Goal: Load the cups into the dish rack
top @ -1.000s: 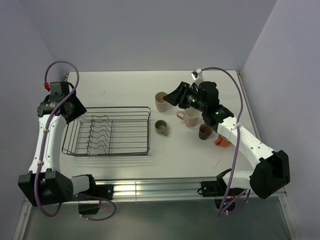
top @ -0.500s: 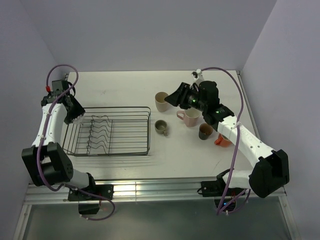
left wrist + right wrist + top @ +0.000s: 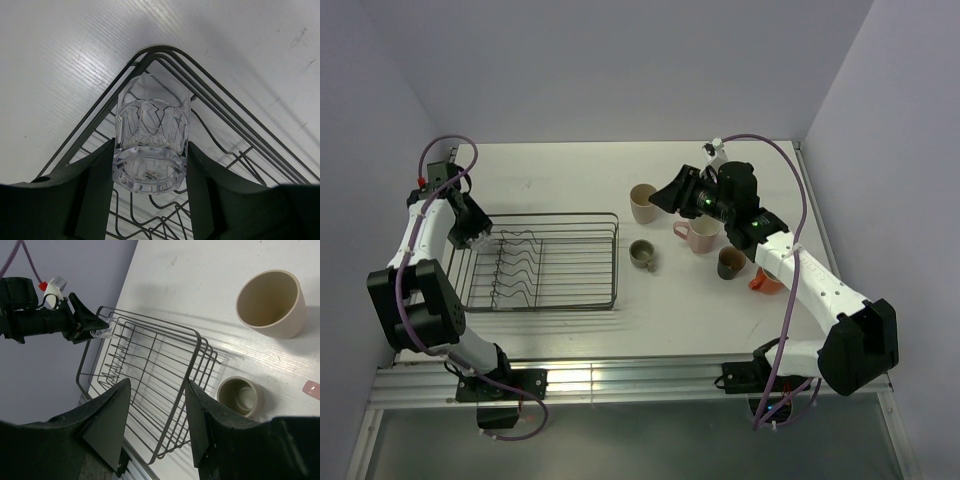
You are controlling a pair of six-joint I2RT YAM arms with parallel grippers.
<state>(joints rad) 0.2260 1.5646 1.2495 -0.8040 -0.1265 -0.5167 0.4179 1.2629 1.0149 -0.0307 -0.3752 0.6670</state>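
The left gripper clamps the glass above a corner of the rack, ready for lowering inside, while the right gripper hangs open, empty.

Between the matt black fingers of my left gripper, the small clear glass is colourless with faceted sides. Just beyond it, the dish rack is dark grey wire with wavy lines, on a white table flecked with faint grey scuffs. Ahead of my right gripper, also black, the tumbler is beige and the small cup olive-green, while beside that gripper stand a pink mug, a dark brown mug and an orange mug.
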